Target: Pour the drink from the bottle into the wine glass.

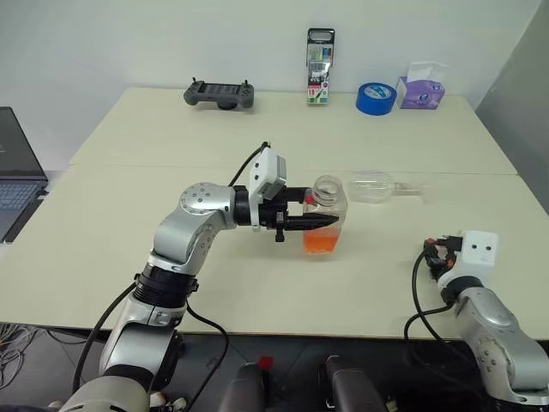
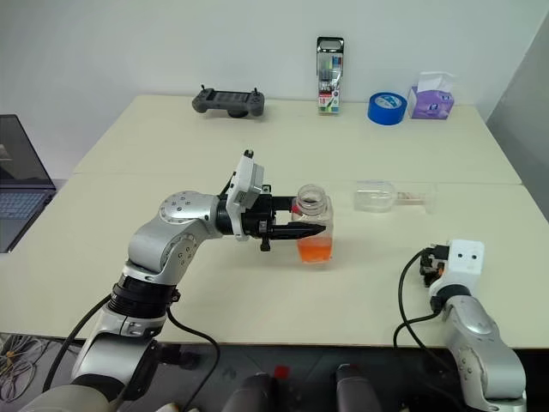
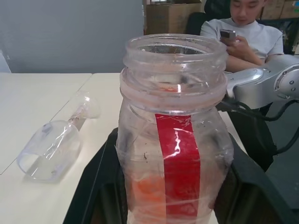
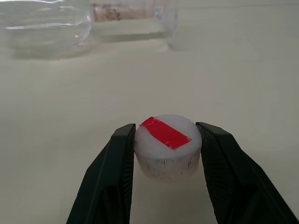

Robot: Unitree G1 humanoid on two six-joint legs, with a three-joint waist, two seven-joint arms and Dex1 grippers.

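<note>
My left gripper [image 1: 319, 222] clamped the uncapped bottle [image 1: 325, 215] upright; wine glass [image 1: 388, 186] lay toppled at two o'clock, stem pointing right; right gripper [image 4: 163, 140] pinched the cap [image 4: 167, 145].

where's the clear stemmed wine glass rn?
The clear stemmed wine glass lies on its side on the cream table, to the right of the clear plastic red-labelled bottle, apart from it.
</note>
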